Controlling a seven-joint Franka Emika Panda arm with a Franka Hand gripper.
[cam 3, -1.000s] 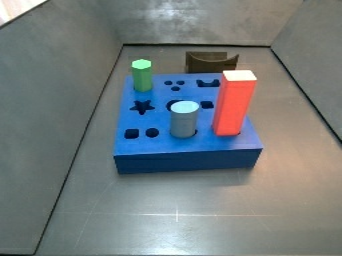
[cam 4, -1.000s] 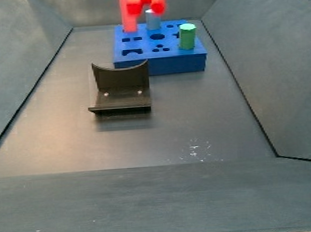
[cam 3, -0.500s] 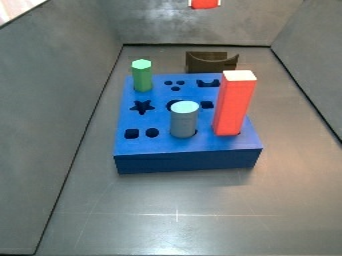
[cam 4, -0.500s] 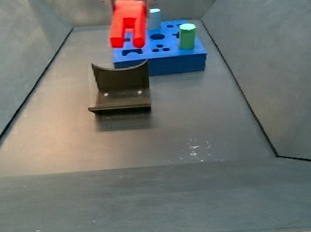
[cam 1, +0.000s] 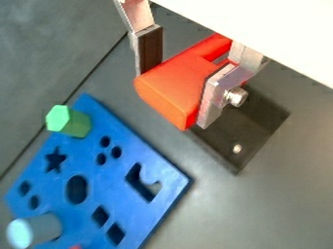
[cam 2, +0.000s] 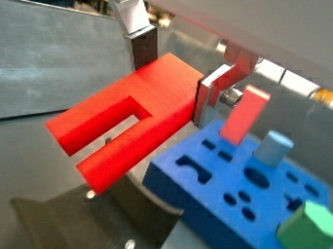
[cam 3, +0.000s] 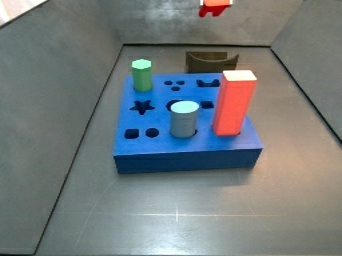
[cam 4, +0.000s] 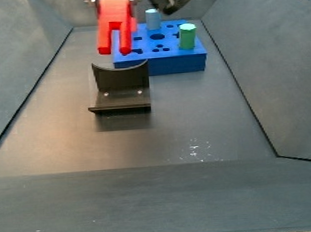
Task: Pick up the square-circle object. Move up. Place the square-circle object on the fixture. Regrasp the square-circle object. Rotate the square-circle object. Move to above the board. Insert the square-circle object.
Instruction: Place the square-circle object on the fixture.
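The square-circle object is clamped in the gripper, seen in both wrist views w/ the silver fingers pressed on opposite faces of the red piece, so it's def being carried, not resting on anything. In a side view it's hanging at the upper left of the frame, just above the fixture, and whether it's touching the scooped top yet can't be told from that angle. In a side view only a scrap of red is visible at the top edge, w/ the fixture behind the board. What could go wrong, imo: the piece is slotted at the far end and is gripped near the other end, so a lot of it sticks out past the pads; if it's lowered off-centre, the overhang could catch the fixture's upright back and get twisted in the grip. If it's let go before it's properly seated in the notch, it'd prob tip or slide off onto the floor. Board's close too, w/ the green peg and the tall red-orange block standing on it, so a sloppy retreat could clip those. Regrasp depends on a clean set-down, so any skew here gets carried fwd.
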